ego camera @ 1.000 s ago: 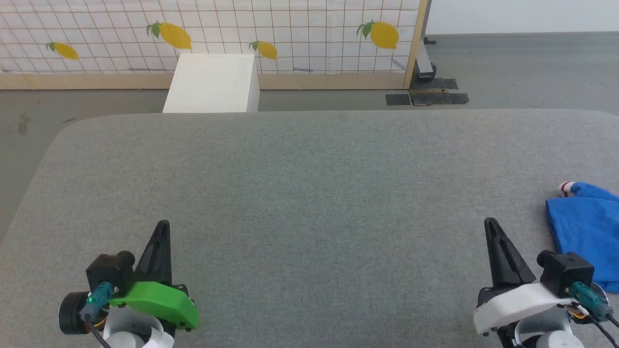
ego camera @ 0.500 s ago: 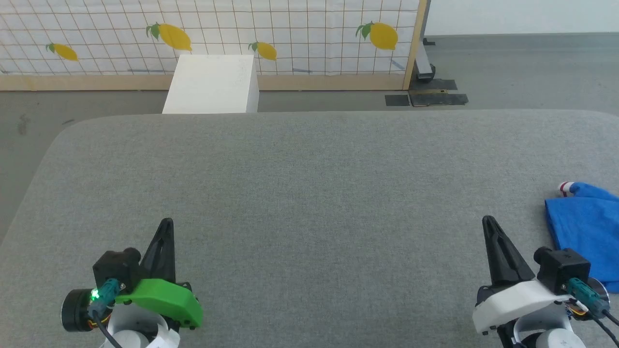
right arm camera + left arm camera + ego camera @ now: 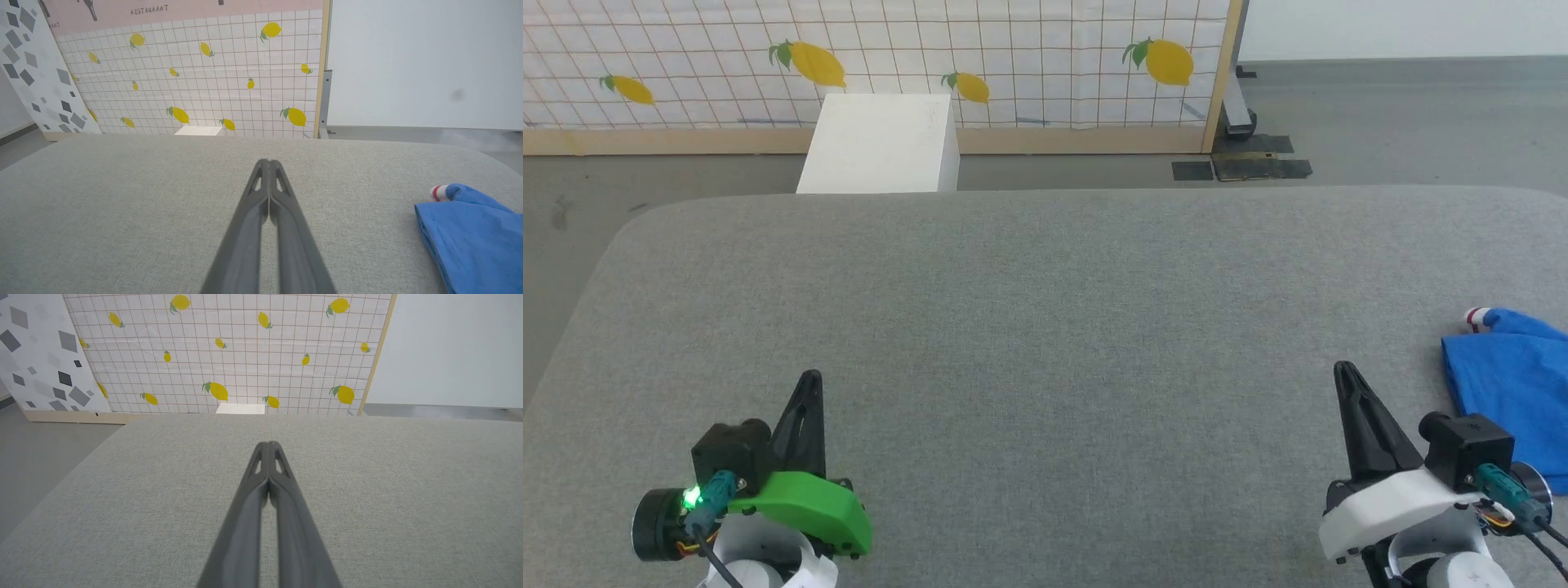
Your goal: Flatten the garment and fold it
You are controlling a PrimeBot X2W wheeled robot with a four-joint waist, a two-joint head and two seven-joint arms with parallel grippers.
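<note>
The garment (image 3: 1515, 392) is a bright blue bundle with a bit of red-striped white trim, lying at the right edge of the grey table (image 3: 1045, 327) and cut off by the frame. In the right wrist view the garment (image 3: 474, 232) sits low at the right. My right gripper (image 3: 1342, 371) stands shut just left of it, not touching, nothing between its fingers. My left gripper (image 3: 811, 378) is shut over the table's near left, far from the cloth. Both wrist views show the left gripper (image 3: 268, 445) and the right gripper (image 3: 268, 162) with tips pressed together.
A white box (image 3: 882, 143) stands on the floor beyond the table's far edge. Behind it is a lemon-patterned grid panel (image 3: 1013, 57) with a wooden frame. Grey floor (image 3: 1405, 122) lies past the table at the right.
Both grippers have crept slightly forward and inward over the table. The garment has not moved.
</note>
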